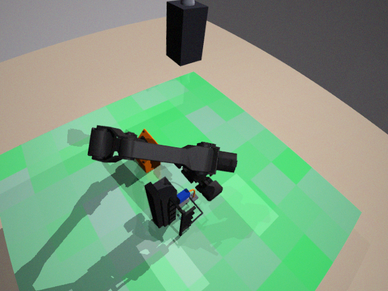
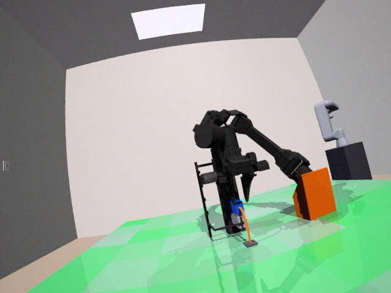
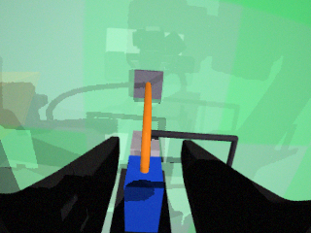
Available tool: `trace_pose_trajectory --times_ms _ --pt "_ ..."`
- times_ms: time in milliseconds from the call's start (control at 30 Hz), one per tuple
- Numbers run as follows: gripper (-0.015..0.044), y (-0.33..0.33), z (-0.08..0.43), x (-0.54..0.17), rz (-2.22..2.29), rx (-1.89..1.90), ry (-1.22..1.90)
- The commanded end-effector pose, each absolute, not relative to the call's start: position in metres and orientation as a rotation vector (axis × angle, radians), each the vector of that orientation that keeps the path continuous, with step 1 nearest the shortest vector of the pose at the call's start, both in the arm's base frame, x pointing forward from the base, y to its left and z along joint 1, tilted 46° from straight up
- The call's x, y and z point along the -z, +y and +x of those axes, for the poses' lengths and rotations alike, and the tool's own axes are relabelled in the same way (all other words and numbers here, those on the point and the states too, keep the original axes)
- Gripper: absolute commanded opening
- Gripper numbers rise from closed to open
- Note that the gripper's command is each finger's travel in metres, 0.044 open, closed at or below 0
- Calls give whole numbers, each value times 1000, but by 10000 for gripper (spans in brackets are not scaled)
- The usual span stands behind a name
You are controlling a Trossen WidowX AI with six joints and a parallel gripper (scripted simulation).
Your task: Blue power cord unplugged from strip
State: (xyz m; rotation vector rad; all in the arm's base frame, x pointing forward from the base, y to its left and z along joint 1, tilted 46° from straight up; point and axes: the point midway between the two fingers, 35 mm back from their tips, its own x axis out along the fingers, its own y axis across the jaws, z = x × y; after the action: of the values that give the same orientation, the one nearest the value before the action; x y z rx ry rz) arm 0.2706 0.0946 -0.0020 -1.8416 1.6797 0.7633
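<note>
The blue plug [image 1: 183, 195] [image 2: 237, 207] [image 3: 143, 209] sits against the side of the upright black slotted block [image 1: 156, 203] [image 2: 225, 201], apparently the power strip. A light grey block [image 2: 237, 221] [image 3: 140, 141] is just below the plug. An orange cord [image 2: 247, 225] [image 3: 147, 126] runs from the plug to a small dark grey plate [image 2: 250, 243] [image 3: 140, 78] on the mat. My gripper [image 2: 241, 199] [image 3: 151, 146] is partly open, holding nothing, close above the plug. In the wrist view its fingers stand on either side of the plug, with gaps. Whether the plug is fully seated cannot be told.
A thin black frame [image 1: 202, 213] [image 2: 203, 201] [image 3: 235, 139] stands beside the black block. An orange wedge-shaped stand [image 1: 150, 165] [image 2: 319, 195] is near the arm's base. A black pedestal [image 1: 188, 34] [image 2: 347, 162] with a grey device [image 2: 325, 126] stands farther back.
</note>
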Motion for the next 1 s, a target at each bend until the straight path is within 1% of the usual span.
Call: trace_pose_trajectory --times_ms 0,967 --pt "160 92 270 0 -1845 -748 1686" --pt "160 64 271 -27 -1846 -747 1687"
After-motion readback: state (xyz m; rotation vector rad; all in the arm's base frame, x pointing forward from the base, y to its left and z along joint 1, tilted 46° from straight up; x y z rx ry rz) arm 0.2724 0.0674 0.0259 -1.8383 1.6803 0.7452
